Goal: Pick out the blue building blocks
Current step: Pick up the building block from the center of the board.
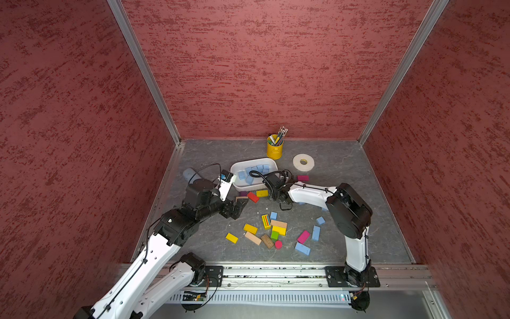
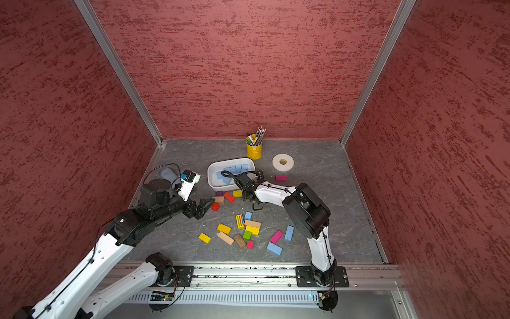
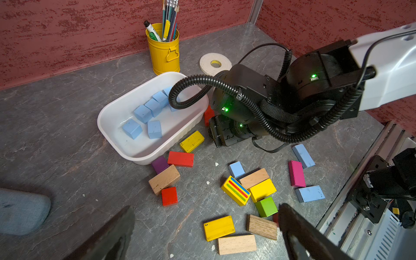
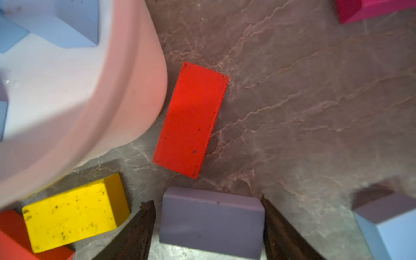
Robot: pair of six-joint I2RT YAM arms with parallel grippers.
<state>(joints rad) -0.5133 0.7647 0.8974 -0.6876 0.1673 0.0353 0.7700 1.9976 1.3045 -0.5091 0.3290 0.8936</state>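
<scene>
Blue block (image 4: 211, 222) lodged between the dark fingers (image 4: 139, 229) of the right gripper (image 4: 206, 200). Jaws drawn in narrow to the block's two sides: hard against one, a sliver of table showing at the other. Firm hold or not: cannot tell. Appears to lie flat on the grey stone-pattern table (image 4: 315, 101), just off a front corner of the white tub (image 3: 117, 117).

Around that same corner:
- red block (image 4: 191, 119), almost touching the tub wall
- yellow block (image 4: 72, 211), just in front of the tub
- second blue block (image 4: 387, 227), a little farther out from the tub

Inside the tub: several blue cubes (image 3: 144, 113), bunched toward the middle and far end.

Left gripper (image 3: 206, 208) spread wide, nothing between its fingers. Hangs in front of the tub toward the robot's left, near a plain wooden block (image 3: 164, 179) and a small red cube (image 3: 169, 195).

Farther in front of the tub and well apart from it: a loose scatter of yellow, wooden, green, striped and magenta pieces. Among them, at least four loose blue blocks (image 1: 302, 248) flat on the table, lying toward the robot's right of the scatter.

Behind the tub or to its right:
- yellow can of pencils (image 1: 275, 150), just beside the far corner
- roll of tape (image 1: 303, 162), near the tub's right end
- magenta block (image 1: 303, 178), also near the right end but clear of the wall
</scene>
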